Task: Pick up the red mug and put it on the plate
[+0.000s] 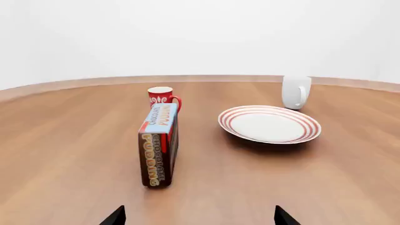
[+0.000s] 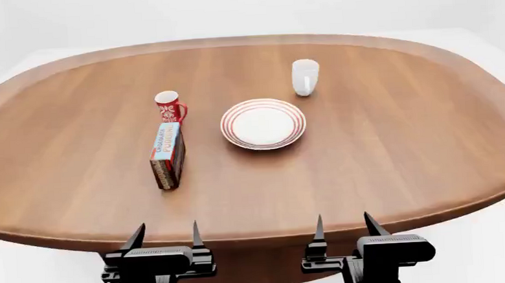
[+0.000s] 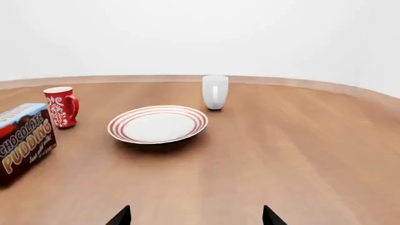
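1. mugs: two, a red mug and a white mug.
2. plates: one plate, white with red rings.
3. boxes: one pudding box.
4. tables: one wooden table.
5. grippers: two, the left gripper and the right gripper, each showing two fingertips.

head overlooks table; wrists view it low.

Red mug upright behind pudding box, plate beside, apart
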`<state>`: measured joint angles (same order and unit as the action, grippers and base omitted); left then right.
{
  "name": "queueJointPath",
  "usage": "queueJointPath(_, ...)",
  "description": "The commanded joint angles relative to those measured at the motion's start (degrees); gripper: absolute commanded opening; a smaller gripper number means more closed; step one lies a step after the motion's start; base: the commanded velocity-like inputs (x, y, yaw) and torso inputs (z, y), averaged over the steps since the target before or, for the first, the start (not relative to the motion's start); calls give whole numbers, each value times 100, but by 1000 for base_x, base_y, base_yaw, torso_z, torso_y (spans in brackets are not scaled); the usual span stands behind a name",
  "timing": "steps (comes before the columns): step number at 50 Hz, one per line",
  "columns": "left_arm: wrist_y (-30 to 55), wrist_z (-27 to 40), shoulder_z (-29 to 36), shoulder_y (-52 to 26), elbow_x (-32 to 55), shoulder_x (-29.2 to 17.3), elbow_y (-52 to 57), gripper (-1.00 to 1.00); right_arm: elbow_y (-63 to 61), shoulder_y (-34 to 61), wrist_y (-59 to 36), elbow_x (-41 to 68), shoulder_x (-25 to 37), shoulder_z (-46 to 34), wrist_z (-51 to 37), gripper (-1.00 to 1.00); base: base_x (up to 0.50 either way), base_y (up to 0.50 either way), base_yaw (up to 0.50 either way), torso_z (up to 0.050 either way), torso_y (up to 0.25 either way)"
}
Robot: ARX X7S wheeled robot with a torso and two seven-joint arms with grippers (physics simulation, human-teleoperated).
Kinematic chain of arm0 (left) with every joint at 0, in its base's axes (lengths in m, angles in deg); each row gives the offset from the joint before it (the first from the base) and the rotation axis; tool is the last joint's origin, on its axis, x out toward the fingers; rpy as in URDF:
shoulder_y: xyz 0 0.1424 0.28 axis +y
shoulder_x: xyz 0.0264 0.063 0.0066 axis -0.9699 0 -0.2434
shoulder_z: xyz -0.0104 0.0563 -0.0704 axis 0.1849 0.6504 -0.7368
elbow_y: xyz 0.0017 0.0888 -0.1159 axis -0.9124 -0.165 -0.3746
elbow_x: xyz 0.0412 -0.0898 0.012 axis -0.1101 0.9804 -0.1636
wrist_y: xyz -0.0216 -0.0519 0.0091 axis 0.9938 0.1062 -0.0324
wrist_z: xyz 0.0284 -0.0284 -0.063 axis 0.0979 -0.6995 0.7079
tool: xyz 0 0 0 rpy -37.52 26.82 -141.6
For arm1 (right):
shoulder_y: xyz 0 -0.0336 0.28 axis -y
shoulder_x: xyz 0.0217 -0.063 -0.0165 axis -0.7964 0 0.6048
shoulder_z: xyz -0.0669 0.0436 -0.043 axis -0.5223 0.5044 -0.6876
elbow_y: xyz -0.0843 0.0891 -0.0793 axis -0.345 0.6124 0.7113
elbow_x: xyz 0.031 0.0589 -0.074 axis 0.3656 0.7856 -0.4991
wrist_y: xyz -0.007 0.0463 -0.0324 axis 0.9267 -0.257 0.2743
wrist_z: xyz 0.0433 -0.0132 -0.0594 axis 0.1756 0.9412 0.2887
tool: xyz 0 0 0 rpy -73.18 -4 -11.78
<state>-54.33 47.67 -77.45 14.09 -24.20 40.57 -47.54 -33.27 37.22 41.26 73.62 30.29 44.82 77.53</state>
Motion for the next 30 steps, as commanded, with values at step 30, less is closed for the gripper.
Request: queueJointPath(30,-62,514,485,4,450,-431,107,100,-631,-64,-314,396,452,-397,-602,100,0,126,0,0,0)
